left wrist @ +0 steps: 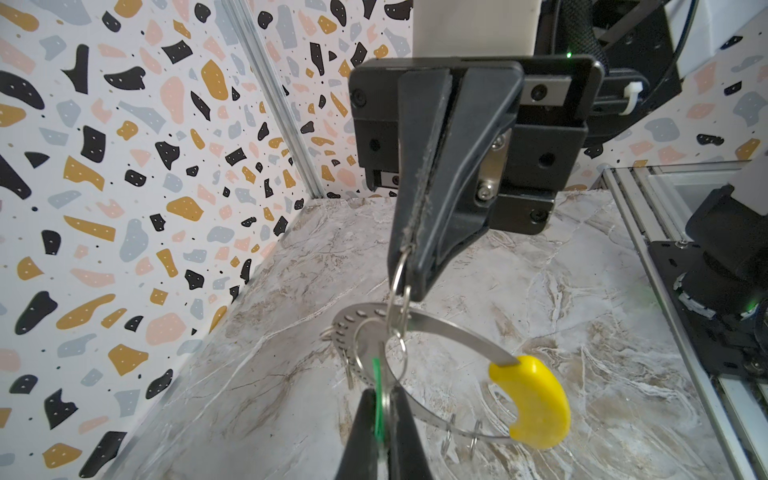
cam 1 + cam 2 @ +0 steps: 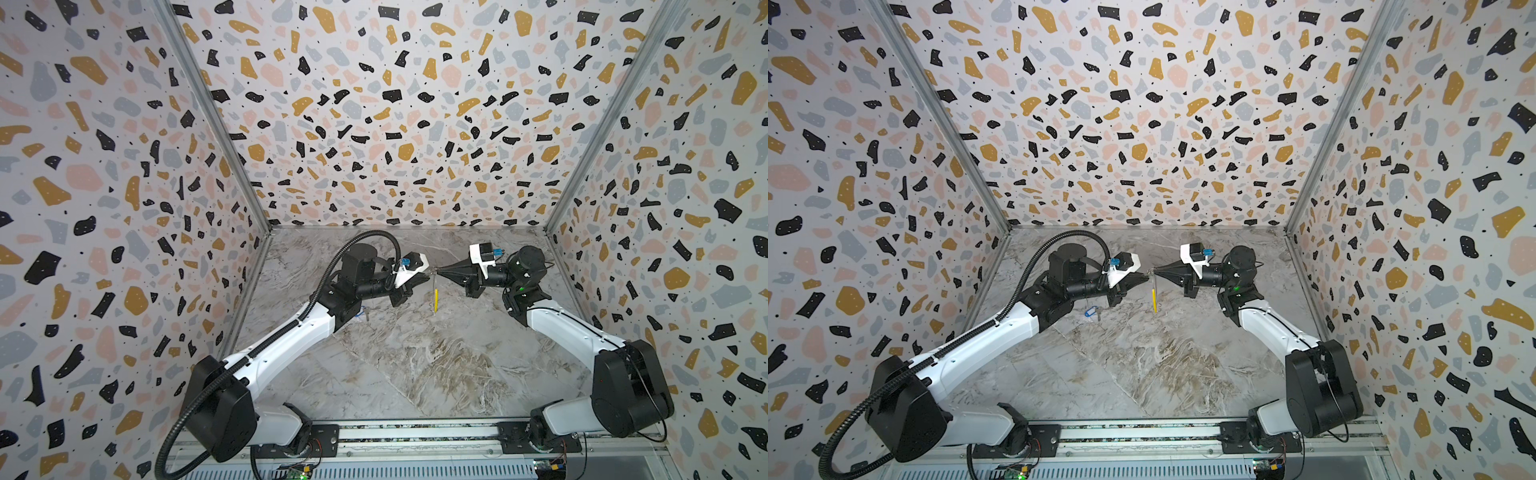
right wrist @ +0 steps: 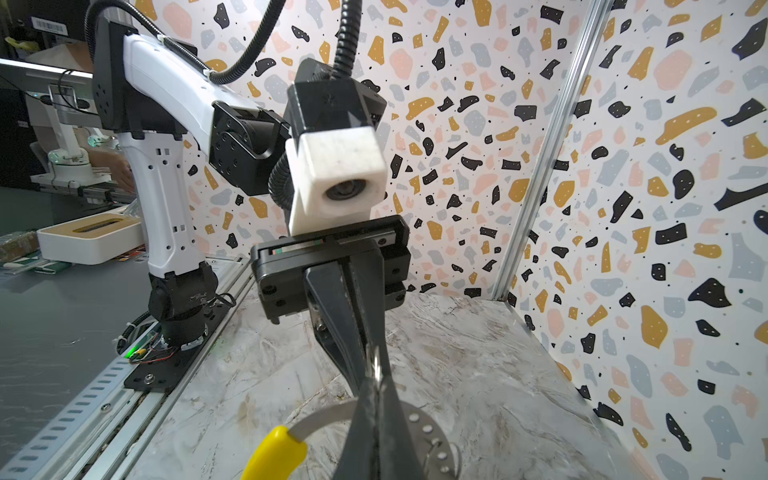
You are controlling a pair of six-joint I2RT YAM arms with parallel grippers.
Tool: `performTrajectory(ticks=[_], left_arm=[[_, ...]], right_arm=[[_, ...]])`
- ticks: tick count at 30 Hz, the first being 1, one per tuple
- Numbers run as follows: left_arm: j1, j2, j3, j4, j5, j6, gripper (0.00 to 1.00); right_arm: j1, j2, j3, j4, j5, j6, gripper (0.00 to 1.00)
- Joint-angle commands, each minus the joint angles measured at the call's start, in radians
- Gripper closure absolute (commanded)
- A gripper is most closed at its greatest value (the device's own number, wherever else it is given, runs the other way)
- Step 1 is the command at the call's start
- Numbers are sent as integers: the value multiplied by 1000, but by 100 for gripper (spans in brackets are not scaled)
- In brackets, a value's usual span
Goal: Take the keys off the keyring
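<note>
Keyring [image 1: 453, 332], one, mid-air between the jaws, long axis back-to-front — yellow sleeve [image 1: 530, 403] at near end. Two keys: green-tagged key [image 1: 377, 386] clamped in left jaws, blue-tagged key [image 2: 1091, 311] on table [image 1: 540, 291]. Right jaws clamp split ring [image 1: 400, 270].

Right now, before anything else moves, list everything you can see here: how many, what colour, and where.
keyring: one, silver with a yellow sleeve, hanging in the air between the two grippers.
small rings: several, silver, looped on the keyring.
green-tagged key: one, green tag showing, mostly hidden between black fingers.
blue-tagged key: one, silver with a blue tag, lying on the table beside the left arm, off the keyring.
table: one, grey-brown marble pattern.
walls: three, white with coloured speckles, around the table.
left gripper: one, black, closed on the green-tagged key.
right gripper: one, black, closed on a small ring.
</note>
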Motion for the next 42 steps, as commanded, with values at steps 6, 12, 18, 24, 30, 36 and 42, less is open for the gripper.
performTrajectory(ticks=[6, 12, 18, 24, 30, 36, 42], left_arm=[[-4, -35, 33, -41, -50, 39, 73], [-4, -78, 49, 42, -6, -13, 78], [-9, -87, 67, 95, 38, -45, 78], [-21, -58, 90, 95, 79, -55, 79], [-32, -45, 96, 97, 95, -57, 81], [-38, -34, 102, 74, 86, -44, 81], [-39, -18, 108, 60, 73, -40, 83]], right_arm=[[-10, -16, -1, 142, -10, 83, 100], [-10, -13, -1, 128, -20, 73, 100], [-7, -13, -1, 101, -25, 55, 100], [-4, -18, -3, 93, -26, 50, 100], [-1, -20, -3, 76, -24, 37, 100], [2, -18, 4, 65, -26, 32, 100], [5, -21, 7, 50, -29, 22, 100]])
